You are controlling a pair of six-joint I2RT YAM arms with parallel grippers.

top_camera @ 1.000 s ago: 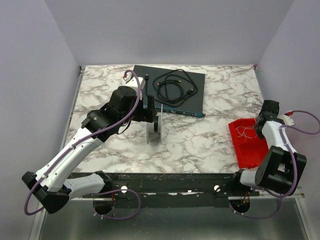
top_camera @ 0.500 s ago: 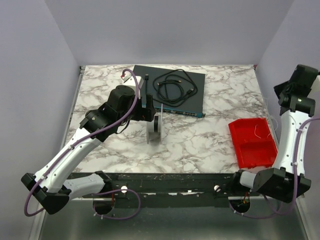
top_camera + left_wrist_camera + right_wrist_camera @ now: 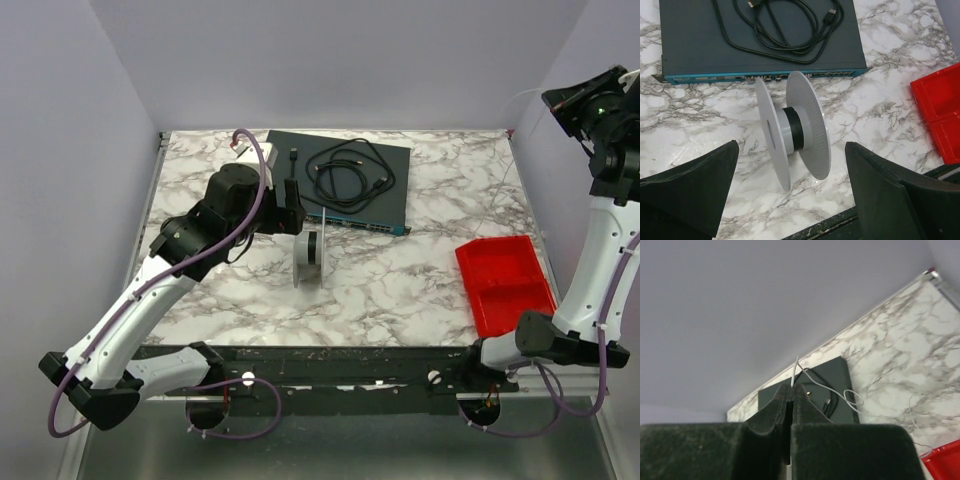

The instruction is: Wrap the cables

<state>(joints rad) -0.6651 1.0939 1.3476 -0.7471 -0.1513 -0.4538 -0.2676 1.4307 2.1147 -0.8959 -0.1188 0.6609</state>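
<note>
While the left gripper (image 3: 791, 150) gapes, the right gripper (image 3: 791, 389) pinches the wire (image 3: 795, 370).

We are looking at a robot test cell in a lab, not a home or a shop: a left arm (image 3: 150, 300) and a right arm (image 3: 600, 240) are standing bolted to a black rail (image 3: 340, 362) at the near edge of a marble-patterned table (image 3: 400, 285). Plain lilac walls (image 3: 350, 60) are closing it in on three sides. We are seeing only staged props on it: a flat network box (image 3: 375, 205) with a row of ports, a red tray (image 3: 500, 265) and a spool (image 3: 310, 255).
</note>
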